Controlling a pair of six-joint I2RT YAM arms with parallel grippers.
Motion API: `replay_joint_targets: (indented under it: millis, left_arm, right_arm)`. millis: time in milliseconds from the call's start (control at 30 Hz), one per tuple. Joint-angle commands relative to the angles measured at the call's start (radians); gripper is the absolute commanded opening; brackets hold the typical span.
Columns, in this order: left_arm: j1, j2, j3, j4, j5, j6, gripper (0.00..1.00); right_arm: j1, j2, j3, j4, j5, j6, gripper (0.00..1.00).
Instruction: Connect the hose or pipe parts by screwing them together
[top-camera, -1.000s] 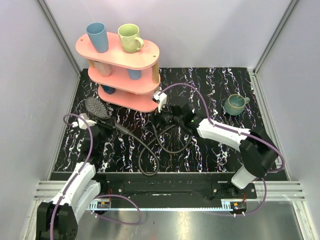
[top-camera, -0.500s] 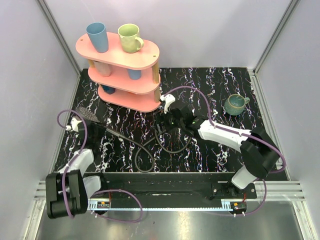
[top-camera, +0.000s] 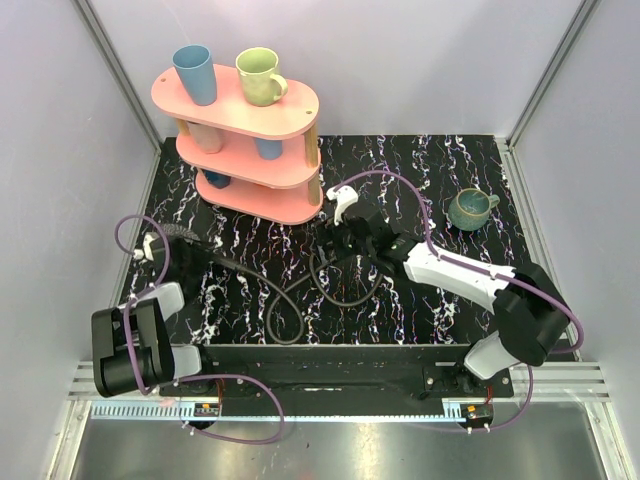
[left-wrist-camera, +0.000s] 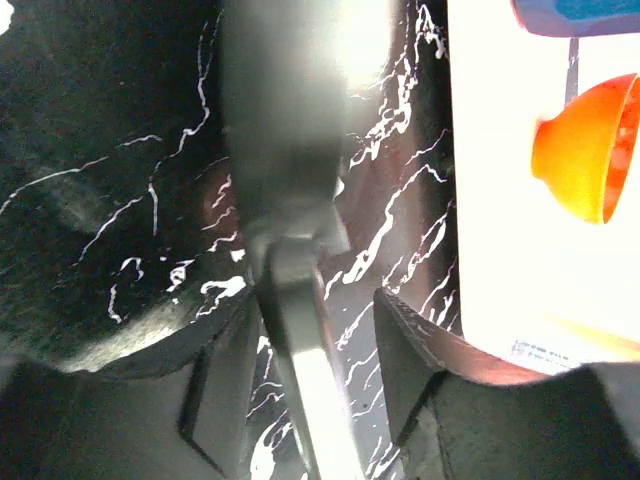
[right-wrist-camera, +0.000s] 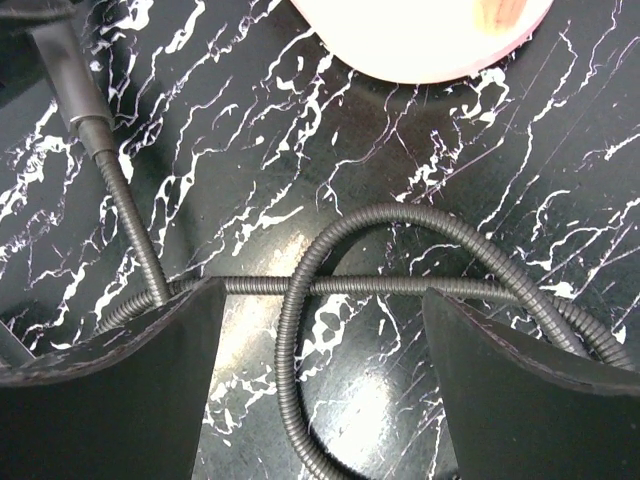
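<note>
Broadly, a black, white-veined surface (top-camera: 470, 300) fills the middle of the overhead frame. A pink three-tier shelf (top-camera: 295, 108) stands at its upper left, with a blue cup (top-camera: 194, 73) and a green mug (top-camera: 260, 76) on the top tier. The right arm (top-camera: 455, 272) reaches from the lower right toward the centre. The left arm (top-camera: 135, 345) is folded at the lower left.

The black coiled hose (right-wrist-camera: 440, 215) lies on the surface in loose loops across the centre. It crosses itself directly beneath the right pincer (right-wrist-camera: 320, 330), whose jaws stand wide and hold nothing.

The shower head (left-wrist-camera: 295, 350) is at the left of the overhead frame, to the lower left of the shelf. Its handle runs between the fingers of the left pincer (left-wrist-camera: 312, 320) — jaws narrowly parted, with a strip of surface showing between the handle and one finger. At the upper left of the right wrist view, one hose end meets the foot of that handle.

A teal mug (top-camera: 468, 208) stands alone at the upper right — well apart from everything else.
</note>
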Motion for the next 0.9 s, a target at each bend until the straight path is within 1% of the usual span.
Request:
replay_joint_targets:
  millis: [0, 33, 67, 100, 133, 167, 233, 267, 300, 333, 367, 433, 533, 567, 633, 700, 767, 800, 833, 867]
  left_arm:
    - [0.008, 0.014, 0.101, -0.049, 0.022, 0.007, 0.56]
    - [0.008, 0.012, 0.106, -0.067, 0.019, 0.006, 0.57]
    - [0.008, 0.003, 0.107, -0.083, 0.021, 0.000, 0.64]
    - [0.008, -0.006, 0.106, -0.090, 0.024, -0.005, 0.77]
    - [0.008, -0.015, 0.106, -0.098, 0.025, -0.008, 0.83]
    - [0.008, -0.024, 0.107, -0.124, 0.033, -0.011, 0.99]
    - [0.008, -0.070, 0.118, -0.165, 0.033, -0.005, 0.99]
    - [0.008, -0.089, 0.125, -0.217, 0.033, 0.004, 0.99]
    - [0.009, -0.121, 0.145, -0.253, 0.030, 0.012, 0.99]
    - [0.009, -0.139, 0.158, -0.291, 0.024, 0.019, 0.99]
    - [0.006, -0.158, 0.167, -0.364, 0.018, 0.039, 0.99]
    - [-0.009, -0.218, 0.187, -0.423, 0.025, 0.058, 0.99]
    - [-0.044, -0.294, 0.211, -0.488, 0.082, 0.125, 0.99]
    - [-0.057, -0.316, 0.217, -0.508, 0.117, 0.172, 0.99]
    - [-0.095, -0.377, 0.234, -0.503, 0.168, 0.225, 0.99]
    - [-0.126, -0.423, 0.236, -0.463, 0.255, 0.285, 0.99]
    - [-0.179, -0.496, 0.224, -0.390, 0.344, 0.315, 0.99]
    - [-0.201, -0.523, 0.224, -0.367, 0.366, 0.325, 0.99]
    - [-0.245, -0.544, 0.225, -0.348, 0.384, 0.337, 0.99]
    - [-0.277, -0.582, 0.236, -0.332, 0.404, 0.372, 0.99]
  right_arm:
    - [-0.004, -0.052, 0.002, -0.027, 0.046, -0.042, 0.90]
    - [-0.004, -0.053, 0.002, -0.031, 0.069, -0.047, 0.90]
    - [-0.004, -0.053, 0.004, -0.036, 0.080, -0.053, 0.91]
    - [-0.002, -0.052, 0.010, -0.040, 0.089, -0.056, 0.90]
    - [-0.004, -0.052, 0.015, -0.057, 0.104, -0.061, 0.91]
    - [-0.004, -0.050, 0.019, -0.066, 0.109, -0.061, 0.91]
    - [-0.004, -0.055, 0.033, -0.093, 0.106, -0.050, 0.91]
    - [-0.004, -0.061, 0.039, -0.099, 0.100, -0.044, 0.91]
    - [-0.004, -0.064, 0.042, -0.106, 0.094, -0.035, 0.93]
    - [-0.002, -0.068, 0.048, -0.126, 0.081, -0.030, 0.97]
    - [-0.004, -0.076, 0.055, -0.139, 0.077, -0.024, 1.00]
    - [-0.004, -0.085, 0.073, -0.172, 0.074, 0.008, 1.00]
    - [-0.002, -0.111, 0.084, -0.206, 0.109, 0.086, 1.00]
    - [-0.002, -0.130, 0.084, -0.214, 0.122, 0.114, 1.00]
    - [-0.002, -0.153, 0.085, -0.243, 0.130, 0.166, 1.00]
    - [-0.002, -0.203, 0.078, -0.249, 0.129, 0.203, 1.00]
    - [-0.002, -0.263, 0.061, -0.240, 0.146, 0.227, 1.00]
    - [-0.002, -0.284, 0.053, -0.237, 0.153, 0.235, 1.00]
    - [-0.002, -0.306, 0.045, -0.231, 0.172, 0.235, 1.00]
    - [-0.002, -0.346, 0.032, -0.231, 0.187, 0.234, 1.00]
